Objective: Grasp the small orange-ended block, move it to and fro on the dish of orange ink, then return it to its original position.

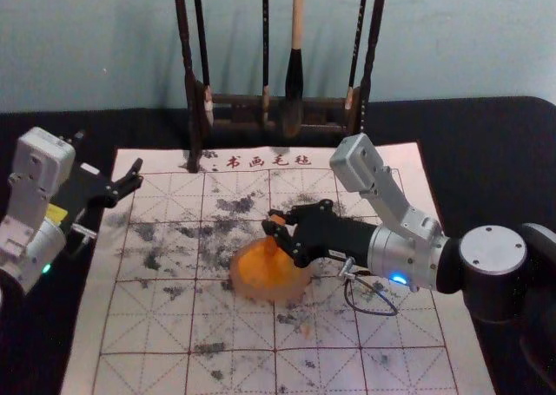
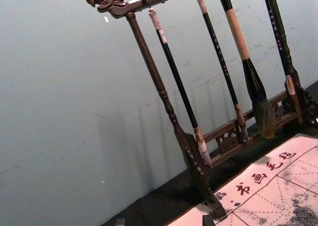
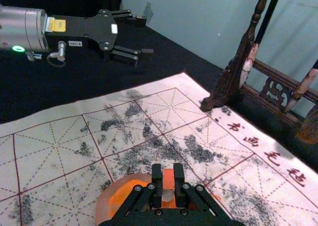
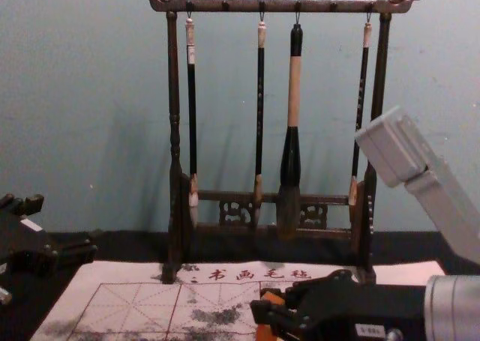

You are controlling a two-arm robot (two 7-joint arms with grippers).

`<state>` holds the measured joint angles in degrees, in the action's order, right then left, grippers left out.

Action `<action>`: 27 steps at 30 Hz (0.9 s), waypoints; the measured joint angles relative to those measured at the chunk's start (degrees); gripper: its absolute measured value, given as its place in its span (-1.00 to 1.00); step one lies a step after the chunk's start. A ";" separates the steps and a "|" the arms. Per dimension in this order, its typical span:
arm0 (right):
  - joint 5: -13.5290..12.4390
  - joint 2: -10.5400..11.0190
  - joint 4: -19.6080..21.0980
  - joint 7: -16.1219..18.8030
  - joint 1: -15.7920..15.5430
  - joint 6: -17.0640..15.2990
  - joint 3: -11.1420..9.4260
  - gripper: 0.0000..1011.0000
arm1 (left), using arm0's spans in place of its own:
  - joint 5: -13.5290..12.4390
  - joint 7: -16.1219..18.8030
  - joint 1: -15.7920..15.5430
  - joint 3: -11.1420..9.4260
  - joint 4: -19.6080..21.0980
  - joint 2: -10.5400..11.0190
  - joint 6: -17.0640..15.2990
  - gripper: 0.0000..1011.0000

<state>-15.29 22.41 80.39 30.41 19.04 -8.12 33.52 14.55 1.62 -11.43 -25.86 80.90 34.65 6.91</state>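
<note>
I am holding the small block with my right tool, and its two fingers are closing on both sides of it, so the grasping part of the work I am counting as done. In the head view I am seeing this tool over the dish, which is lying near the middle of the mat, and the block is pointing down toward the orange ink. I am not able to tell if its lower end is really touching the ink or is hanging just above it. So, in my judgement, I am standing in the middle of the task: the moving to and fro is either starting or going on, and the pictures are not telling me how many strokes are finished. The return is remaining: the block is being at the dish now, and I am needing to lift it, carry it back and release it at its own place. My left tool is waiting idle at the left side, beside the mat, its fingers standing wide with nothing between them.
</note>
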 joint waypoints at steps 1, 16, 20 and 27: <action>0.05 0.04 0.00 -0.01 0.00 -0.02 -0.02 -0.74 | 0.00 0.00 0.00 0.00 0.00 0.00 0.00 0.98; -0.08 2.25 2.49 0.31 -1.52 -0.21 -1.14 -0.74 | -0.01 0.00 0.00 0.00 0.00 0.00 0.00 0.98; -0.20 2.92 3.16 0.66 -2.00 -0.21 -1.24 -0.74 | 0.00 0.00 0.00 0.00 0.00 0.00 0.00 0.98; -0.49 3.71 4.14 0.97 -2.75 -0.22 -1.34 -0.74 | 0.00 0.00 0.00 0.00 0.00 0.00 0.00 0.98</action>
<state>-15.79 26.12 84.53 31.38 16.29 -8.34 32.18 14.55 1.62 -11.43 -25.86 80.90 34.65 6.91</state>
